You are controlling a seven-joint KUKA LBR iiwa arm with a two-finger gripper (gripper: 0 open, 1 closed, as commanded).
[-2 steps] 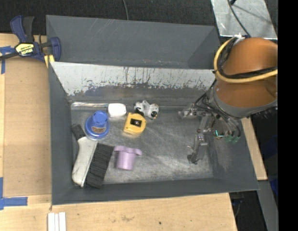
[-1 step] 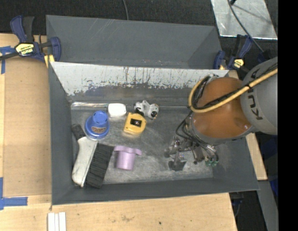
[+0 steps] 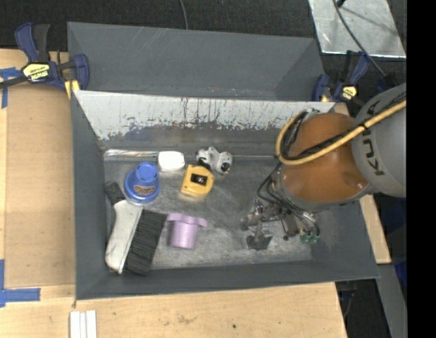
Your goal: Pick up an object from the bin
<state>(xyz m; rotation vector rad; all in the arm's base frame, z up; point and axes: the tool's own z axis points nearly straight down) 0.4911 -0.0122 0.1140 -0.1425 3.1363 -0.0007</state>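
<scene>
Clutter sits in the left half of the grey metal bin (image 3: 87,210), and the right half of its floor is mostly bare. Farthest left lies a long white-handled brush with black bristles (image 3: 132,239), set lengthwise near the left wall. Just above it stands a round blue plastic cap (image 3: 141,182), with a small white oval block (image 3: 170,161) up and to its right. A lilac plastic cup (image 3: 184,232) lies on its side beside the bristles. Above that rests a yellow squarish tape-measure-like case (image 3: 196,183), then a small white-and-black lump (image 3: 215,159) near the back wall. Right of all these, the arm's orange rounded wrist cover (image 3: 320,164) hangs over the jaws, which are low over the bare floor at lower right, well apart from the cup. I cannot tell whether the jaws are wide or narrow, and nothing shows between them.
</scene>
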